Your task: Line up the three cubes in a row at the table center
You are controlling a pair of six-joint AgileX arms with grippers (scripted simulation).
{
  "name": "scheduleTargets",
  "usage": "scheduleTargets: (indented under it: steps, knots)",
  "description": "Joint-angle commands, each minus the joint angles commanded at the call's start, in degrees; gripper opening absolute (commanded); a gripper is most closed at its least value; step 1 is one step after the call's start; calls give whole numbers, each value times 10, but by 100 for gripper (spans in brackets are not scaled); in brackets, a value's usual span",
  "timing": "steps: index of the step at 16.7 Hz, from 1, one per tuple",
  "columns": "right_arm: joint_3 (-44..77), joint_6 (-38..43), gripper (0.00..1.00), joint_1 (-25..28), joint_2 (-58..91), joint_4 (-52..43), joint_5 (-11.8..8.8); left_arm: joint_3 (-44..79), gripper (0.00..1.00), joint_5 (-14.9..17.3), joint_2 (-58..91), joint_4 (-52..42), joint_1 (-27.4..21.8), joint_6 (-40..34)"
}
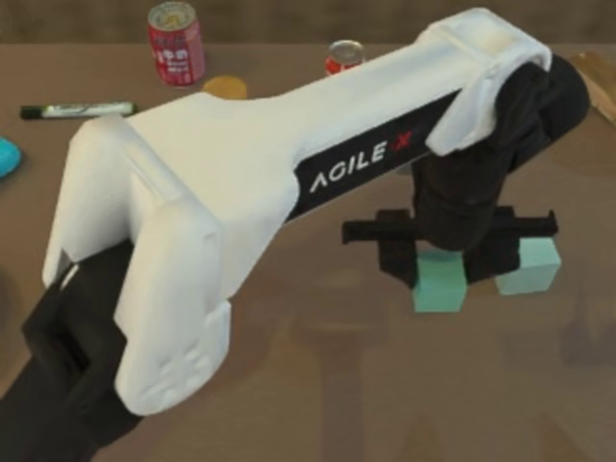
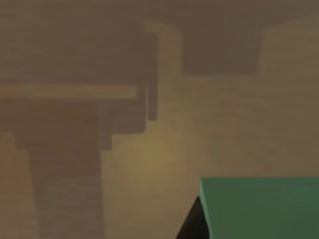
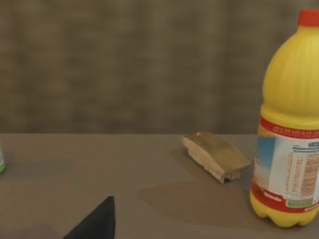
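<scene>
Two fingers [image 1: 397, 255] of my left gripper [image 1: 443, 252] stood on either side of the small teal-green matte cube [image 1: 438, 287], one against each of its left and right faces, so I judged them clenched on it. In the left wrist view a dark finger lay flat against the side of that cube, with only bare brown surface beyond.

The relation that mattered ran sideways. Just beside the teal cube, towards the table's right, sat the mid-sized pale light-blue matte cube [image 1: 531, 268], and my outer finger filled the gap between the two. They shared nearly one line across the broad brown matte table [image 1: 337, 327], the pale cube set slightly farther back. I judged that any release had to keep that left-to-right line and leave the pale cube unbumped.

The large yellow-green cube did not show in any view. It may have lain under my own white arm, but I could not tell.

Farther out, a red drinks can [image 1: 175, 43] and a black-capped marker pen [image 1: 77, 111] lay well apart at the far left.

My right gripper [image 3: 97, 223] was parked outside the top view, facing a yellow plastic bottle [image 3: 289, 124].
</scene>
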Motion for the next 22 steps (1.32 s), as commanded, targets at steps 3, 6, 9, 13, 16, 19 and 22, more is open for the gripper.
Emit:
scheduleTargets:
  steps: [3,6,9,13,16,19,22]
  knots:
    - [0,0,100,0,0,0,0,-3,0,0,-3,3,2,2]
    - [0,0,100,0,0,0,0,-44,0,0,-2,44,1,1]
    - [0,0,100,0,0,0,0,-114,0,0,3,119,1,0]
    - [0,0,100,0,0,0,0,-148,0,0,6,154,-1,-1]
    - [0,0,100,0,0,0,0,-148,8,0,6,154,-1,-1]
    - [0,0,100,0,0,0,0,-148,30,0,6,154,-1,-1]
    - [0,0,100,0,0,0,0,-148,53,0,6,154,-1,-1]
